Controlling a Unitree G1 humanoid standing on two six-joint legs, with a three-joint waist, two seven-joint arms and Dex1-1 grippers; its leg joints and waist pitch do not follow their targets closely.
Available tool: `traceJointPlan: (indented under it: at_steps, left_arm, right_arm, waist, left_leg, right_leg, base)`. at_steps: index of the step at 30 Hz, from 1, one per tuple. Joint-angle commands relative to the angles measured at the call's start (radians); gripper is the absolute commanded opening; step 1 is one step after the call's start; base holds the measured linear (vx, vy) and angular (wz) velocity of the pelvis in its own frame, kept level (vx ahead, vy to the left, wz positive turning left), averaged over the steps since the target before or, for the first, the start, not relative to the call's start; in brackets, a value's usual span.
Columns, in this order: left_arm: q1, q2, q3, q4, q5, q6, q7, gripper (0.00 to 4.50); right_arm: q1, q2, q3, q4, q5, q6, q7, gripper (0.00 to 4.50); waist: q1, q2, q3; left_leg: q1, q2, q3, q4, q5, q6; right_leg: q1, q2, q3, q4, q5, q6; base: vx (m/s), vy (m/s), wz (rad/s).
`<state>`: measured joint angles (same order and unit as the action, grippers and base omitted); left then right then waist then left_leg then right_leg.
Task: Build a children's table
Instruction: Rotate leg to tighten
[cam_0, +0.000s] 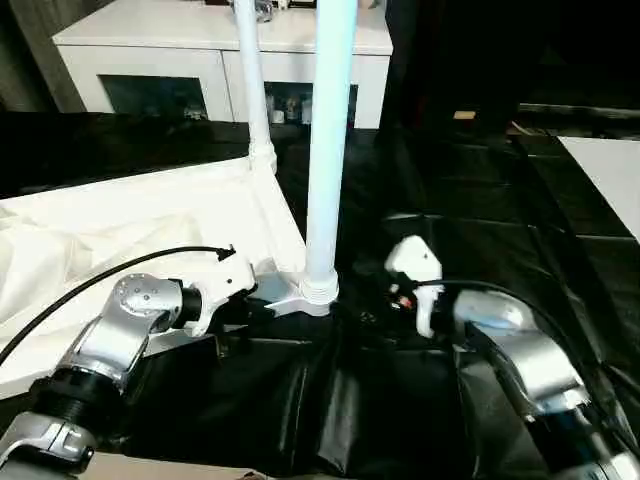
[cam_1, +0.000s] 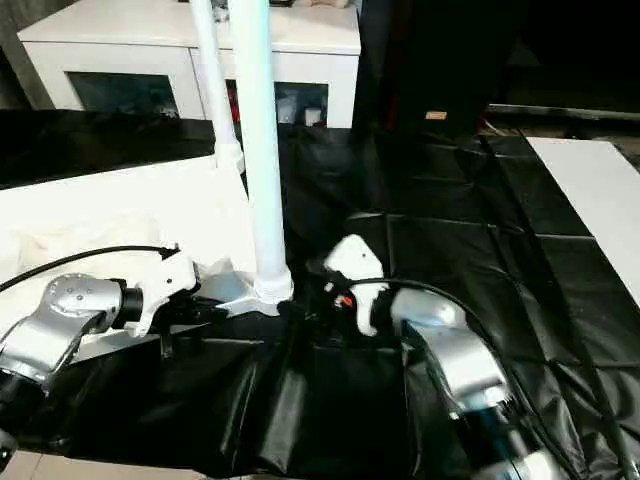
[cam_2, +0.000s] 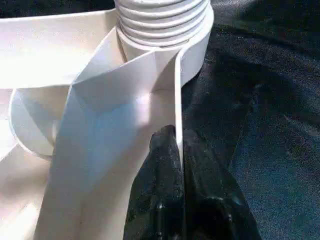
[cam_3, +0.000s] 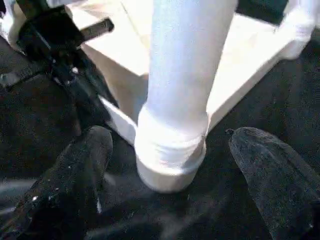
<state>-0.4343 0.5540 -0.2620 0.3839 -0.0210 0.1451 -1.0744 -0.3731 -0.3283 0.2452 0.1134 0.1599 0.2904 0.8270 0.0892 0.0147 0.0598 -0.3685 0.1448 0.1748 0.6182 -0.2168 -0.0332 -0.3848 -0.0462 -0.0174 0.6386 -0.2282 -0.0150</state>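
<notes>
The children's table lies upside down on a black sheet, its white top (cam_0: 150, 215) showing the raised rim. Two round white legs stand upright in corner sockets, a near leg (cam_0: 330, 150) and a far leg (cam_0: 252, 80). My left gripper (cam_2: 177, 137) is shut on the thin rim wall (cam_2: 177, 85) just beside the near leg's ribbed socket (cam_2: 165, 20). My right gripper (cam_3: 170, 137) is open, its black fingers (cam_3: 85, 160) spread wide to either side of the near leg's base (cam_3: 172, 150) without touching it.
A white cabinet (cam_0: 200, 50) with dark glass doors stands behind the table. Crumpled white wrapping (cam_0: 40, 260) lies over the top's left part. The black sheet (cam_0: 480, 200) covers the floor to the right, up to a white panel (cam_0: 610, 170).
</notes>
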Motion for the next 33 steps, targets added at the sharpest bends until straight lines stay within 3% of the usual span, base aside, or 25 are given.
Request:
traceJointPlan:
  at_steps: [1,5,18,20,33]
  left_arm:
    - [0.015,-0.017,-0.009,-0.032,-0.009,-0.013,0.008,0.0]
    - [0.025,-0.019,-0.007,-0.057,-0.006,-0.001,0.008,0.0]
    - [0.027,-0.029,-0.006,-0.08,-0.005,0.021,0.009,0.0]
    - [0.028,-0.028,-0.005,-0.083,-0.003,0.023,0.007,0.0]
    - [0.023,-0.026,-0.006,-0.077,0.002,0.031,-0.003,0.0]
  right_arm:
    - [-0.016,0.002,0.008,0.021,-0.006,-0.014,0.002,4.12]
    - [-0.045,0.029,0.021,0.075,-0.019,-0.039,-0.003,4.12]
    - [-0.119,0.083,0.052,0.23,-0.073,-0.125,-0.018,4.12]
    - [-0.132,0.087,0.057,0.256,-0.086,-0.137,-0.025,3.78]
    - [-0.17,0.104,0.064,0.352,-0.115,-0.186,-0.009,2.85]
  waist:
    - [0.001,-0.006,-0.063]
    - [0.001,-0.007,-0.066]
    - [0.0,-0.006,-0.065]
    - [0.001,-0.005,-0.066]
    - [0.0,-0.006,-0.065]
  left_leg:
    - [0.012,0.086,-0.034,-0.081,-0.081,0.042]
    - [0.011,0.085,-0.032,-0.078,-0.054,0.056]
    - [0.013,0.086,-0.028,-0.08,-0.072,0.049]
    - [0.013,0.086,-0.027,-0.079,-0.061,0.052]
    - [0.012,0.086,-0.027,-0.08,-0.077,0.058]
  right_leg:
    - [0.04,-0.109,0.049,-0.067,-0.019,-0.252]
    - [0.04,-0.108,0.047,-0.062,0.026,-0.259]
    - [0.037,-0.11,0.045,-0.064,-0.001,-0.261]
    - [0.037,-0.109,0.045,-0.062,0.017,-0.262]
    - [0.038,-0.109,0.045,-0.063,0.013,-0.267]
  base:
    - [0.0,0.0,0.0]
    - [0.0,0.0,0.0]
    - [0.0,0.0,0.0]
    - [0.0,0.0,0.0]
    - [0.0,0.0,0.0]
